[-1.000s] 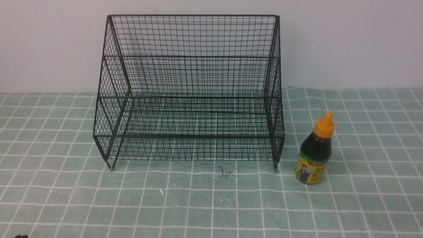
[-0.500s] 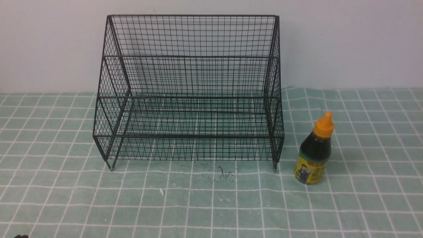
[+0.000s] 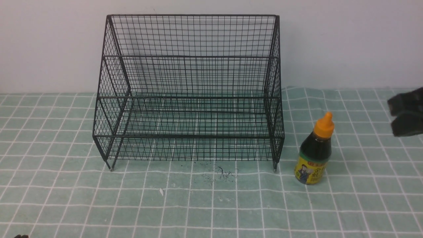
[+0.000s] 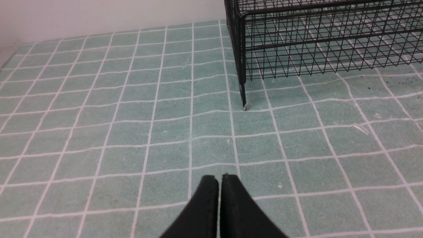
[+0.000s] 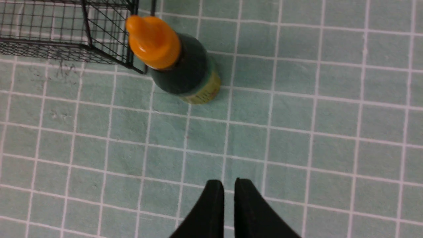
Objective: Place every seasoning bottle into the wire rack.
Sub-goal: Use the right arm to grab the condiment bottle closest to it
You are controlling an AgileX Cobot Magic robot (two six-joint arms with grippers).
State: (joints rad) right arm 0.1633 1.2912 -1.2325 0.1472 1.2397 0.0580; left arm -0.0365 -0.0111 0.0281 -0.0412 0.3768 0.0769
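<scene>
Above table, right gripper slightly open, apart from seasoning bottle; left gripper closed.

Thin black metal wire, satin and tightly meshed, forms the rack, while the bottle shows glossy dark sides beneath a smooth orange plastic cap. Matt green cloth-like covering, faintly wrinkled, dresses the bench; the wall appears smooth and matt.

place type: unclear | grid-patterned green cloth, plain pale wall
</scene>
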